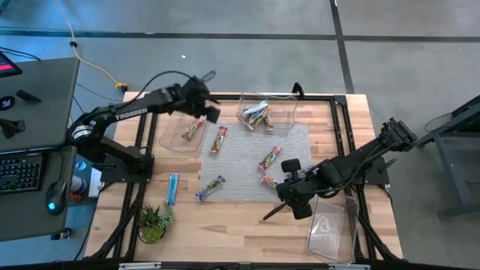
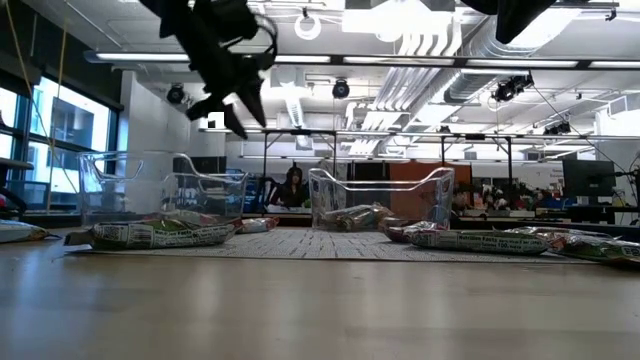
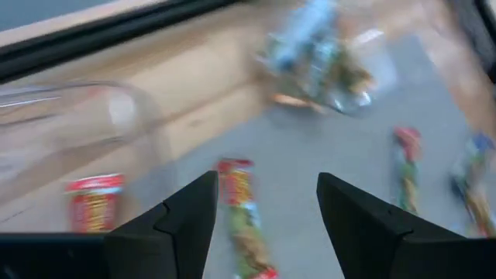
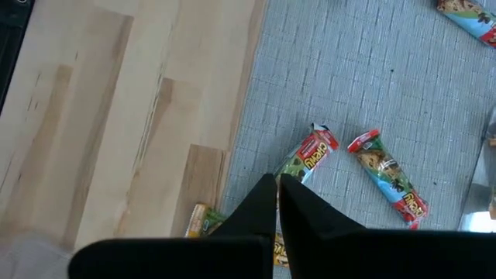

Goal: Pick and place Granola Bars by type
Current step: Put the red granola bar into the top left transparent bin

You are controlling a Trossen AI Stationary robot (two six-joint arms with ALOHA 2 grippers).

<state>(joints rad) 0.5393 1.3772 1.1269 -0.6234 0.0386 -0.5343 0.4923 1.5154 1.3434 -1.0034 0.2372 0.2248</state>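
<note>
Three clear plastic bins share the wooden table (image 1: 247, 225): an empty one (image 1: 334, 229) at the near right edge just beside the right pincer (image 1: 271, 212), whose fingers are pressed together, empty, over the edge of the mat. Shiny wrapped granola bars (image 1: 270, 160) lie scattered on the grey woven mat (image 1: 296, 142), two blue ones (image 1: 173, 187) near a small green potted plant (image 1: 152, 222). Farther off, the left pincer (image 1: 212, 114) hangs released above a bin (image 1: 169, 135) holding one red bar (image 1: 193, 130); beside it, the far middle bin (image 1: 289, 105) holds several.
</note>
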